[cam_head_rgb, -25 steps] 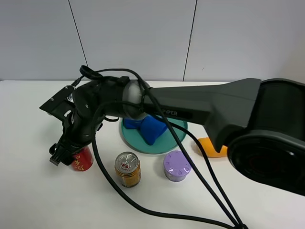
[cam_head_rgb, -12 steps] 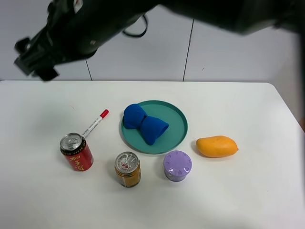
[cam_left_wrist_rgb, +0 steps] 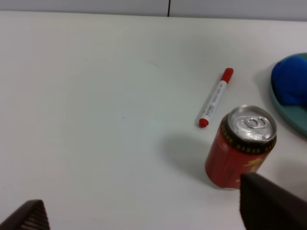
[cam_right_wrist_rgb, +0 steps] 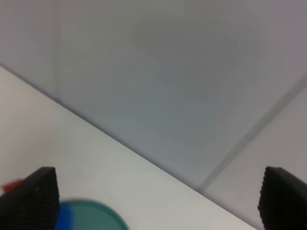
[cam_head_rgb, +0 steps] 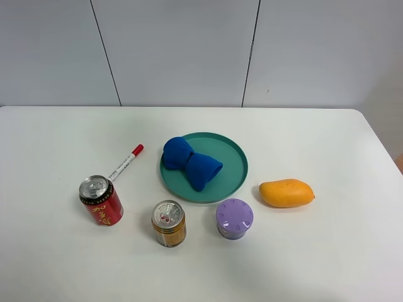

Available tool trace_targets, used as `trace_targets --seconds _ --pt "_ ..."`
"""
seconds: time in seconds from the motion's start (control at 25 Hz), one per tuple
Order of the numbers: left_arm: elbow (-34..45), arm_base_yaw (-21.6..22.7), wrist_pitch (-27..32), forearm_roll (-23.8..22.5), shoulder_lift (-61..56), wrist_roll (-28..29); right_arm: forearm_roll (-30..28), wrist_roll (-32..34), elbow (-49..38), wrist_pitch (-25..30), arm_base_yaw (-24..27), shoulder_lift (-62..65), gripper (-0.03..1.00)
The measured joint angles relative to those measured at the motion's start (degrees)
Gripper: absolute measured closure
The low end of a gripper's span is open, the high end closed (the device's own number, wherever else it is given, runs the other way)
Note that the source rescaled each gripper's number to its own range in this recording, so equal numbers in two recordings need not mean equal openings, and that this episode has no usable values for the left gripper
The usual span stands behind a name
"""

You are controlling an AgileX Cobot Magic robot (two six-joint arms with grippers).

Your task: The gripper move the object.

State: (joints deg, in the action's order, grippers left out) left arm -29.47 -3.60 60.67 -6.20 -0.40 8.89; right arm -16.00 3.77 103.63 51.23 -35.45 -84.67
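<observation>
The red can (cam_head_rgb: 101, 201) with a silver top stands upright on the white table, left of centre, with nothing holding it. No gripper shows in the exterior high view. In the left wrist view the can (cam_left_wrist_rgb: 242, 148) stands close ahead of my left gripper (cam_left_wrist_rgb: 144, 211), whose fingertips (cam_left_wrist_rgb: 268, 203) are spread wide apart and empty. My right gripper (cam_right_wrist_rgb: 160, 191) is open and empty too, raised and facing the grey wall.
A red-capped marker (cam_head_rgb: 126, 162) lies just behind the can. A teal plate (cam_head_rgb: 236, 163) holds a blue cloth (cam_head_rgb: 191, 162). A gold-orange can (cam_head_rgb: 169, 223), a purple lidded cup (cam_head_rgb: 234, 218) and a mango (cam_head_rgb: 286, 192) stand to the right.
The big dark arm that was down at the red can has lifted up and gone out of the exterior view. The can stands free in the same spot.
</observation>
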Motion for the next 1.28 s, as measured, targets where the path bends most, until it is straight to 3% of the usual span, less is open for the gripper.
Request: trace_targets --seconds 0.28,0.48,0.88,1.08,1.28 --pt "0.0 0.0 0.0 0.0 0.0 0.0 -7.14 0.0 0.0 8.78 11.28 6.12 0.36" --pt "0.0 0.0 0.0 0.0 0.0 0.0 -10.08 0.19 0.0 10.13 16.36 13.17 0.36" --pt "0.0 0.0 0.0 0.0 0.0 0.0 -0.97 -0.94 0.17 16.62 18.34 31.5 0.36" --pt "0.0 0.0 0.0 0.0 0.0 0.0 1.1 -3.77 -0.53 18.56 27.01 38.45 0.36" --pt "0.0 0.0 0.0 0.0 0.0 0.0 3.65 -4.32 -8.34 18.56 33.07 48.53 0.36"
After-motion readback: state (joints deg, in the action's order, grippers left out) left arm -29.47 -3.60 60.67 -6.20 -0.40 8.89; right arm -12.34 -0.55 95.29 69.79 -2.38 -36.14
